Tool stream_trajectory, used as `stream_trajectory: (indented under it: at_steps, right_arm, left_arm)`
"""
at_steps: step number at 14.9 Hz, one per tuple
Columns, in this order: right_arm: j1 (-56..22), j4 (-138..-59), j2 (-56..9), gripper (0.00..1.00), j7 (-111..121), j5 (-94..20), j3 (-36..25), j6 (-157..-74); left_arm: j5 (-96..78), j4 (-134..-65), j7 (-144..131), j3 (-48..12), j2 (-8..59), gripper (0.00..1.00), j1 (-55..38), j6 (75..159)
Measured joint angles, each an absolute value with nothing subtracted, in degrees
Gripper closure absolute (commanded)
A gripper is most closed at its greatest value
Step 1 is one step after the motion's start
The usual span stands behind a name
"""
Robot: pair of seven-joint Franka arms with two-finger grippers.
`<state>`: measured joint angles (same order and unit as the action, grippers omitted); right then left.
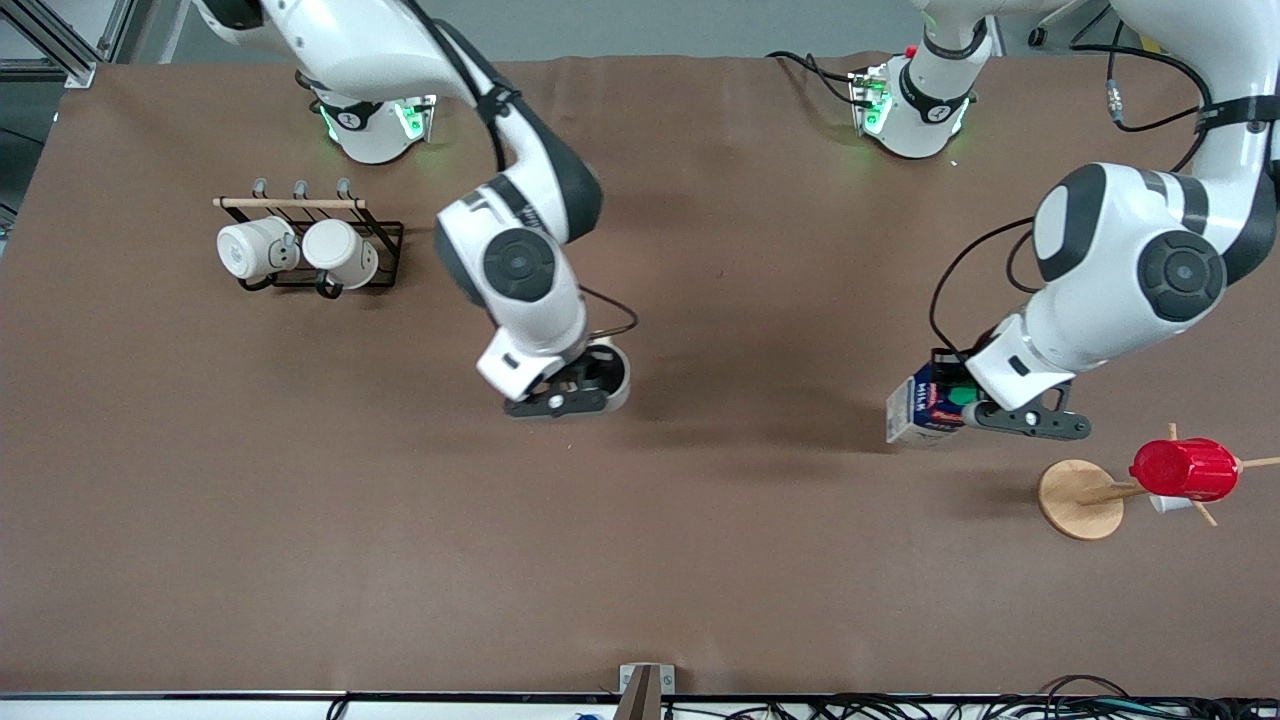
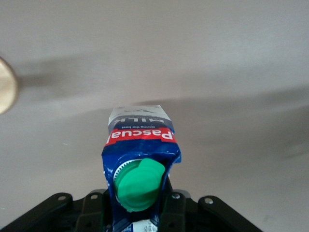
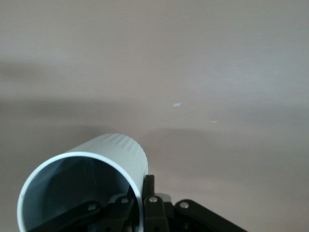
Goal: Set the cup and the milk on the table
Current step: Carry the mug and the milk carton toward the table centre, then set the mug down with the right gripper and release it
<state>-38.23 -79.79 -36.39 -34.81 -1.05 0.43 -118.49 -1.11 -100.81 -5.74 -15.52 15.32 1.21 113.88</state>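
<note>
My right gripper point(image 1: 590, 392) is shut on the rim of the grey-beige cup point(image 1: 617, 370), one finger inside and one outside, over the middle of the brown table point(image 1: 700, 560). In the right wrist view the cup point(image 3: 104, 157) shows its dark inside, pinched by the gripper point(image 3: 143, 195). My left gripper point(image 1: 968, 408) is shut on the gable top of the blue and white milk carton point(image 1: 915, 410), held tilted over the table toward the left arm's end. In the left wrist view the carton point(image 2: 140, 137) and its green cap point(image 2: 139, 186) sit between the fingers of the gripper point(image 2: 140, 205).
A black wire rack point(image 1: 385, 255) with two white mugs point(image 1: 295, 250) stands near the right arm's base. A round wooden disc point(image 1: 1078, 498) with pegs carries a red ribbed cup point(image 1: 1185, 468), close to the milk and nearer the front camera. The disc's edge also shows in the left wrist view point(image 2: 5, 92).
</note>
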Motion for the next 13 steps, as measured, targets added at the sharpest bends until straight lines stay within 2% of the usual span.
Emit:
stream_trajectory:
  at_steps: [4, 8, 9, 10, 11, 12, 13]
  right_arm:
    - [-43.22, -79.6, -40.51, 0.96, -39.98, 1.24, 0.35, -125.12]
    - [-44.55, -79.3, -43.79, 0.89, -41.15, 3.14, 0.31, -127.07]
    - [-44.56, -79.23, -44.06, 0.81, -41.15, 3.41, 0.29, -127.08]
    - [-44.56, -79.21, -44.13, 0.66, -41.15, 3.62, 0.27, -127.08]
    - [-44.56, -79.19, -44.13, 0.48, -41.15, 3.68, 0.25, -127.08]
    - [-44.56, -79.17, -44.13, 0.17, -41.15, 3.7, 0.24, -127.08]
    - [-44.57, -79.15, -44.13, 0.0, -41.15, 3.72, 0.23, -127.08]
  left_arm:
    - [-1.17, -99.39, -14.79, -18.58, 16.23, 0.71, -1.61, 113.88]
    - [-1.17, -98.58, -20.38, -18.67, 18.11, 0.71, -5.05, 114.22]
    - [-1.17, -98.09, -21.87, -18.67, 18.71, 0.71, -5.98, 114.29]
    - [-1.17, -97.61, -23.38, -18.69, 19.36, 0.71, -7.01, 114.32]
    - [-1.17, -97.28, -25.08, -18.7, 20.04, 0.71, -8.08, 114.48]
    - [-1.17, -96.88, -26.87, -18.7, 20.8, 0.71, -9.19, 115.02]
    - [-1.17, -96.21, -28.85, -18.7, 21.7, 0.71, -10.44, 115.71]
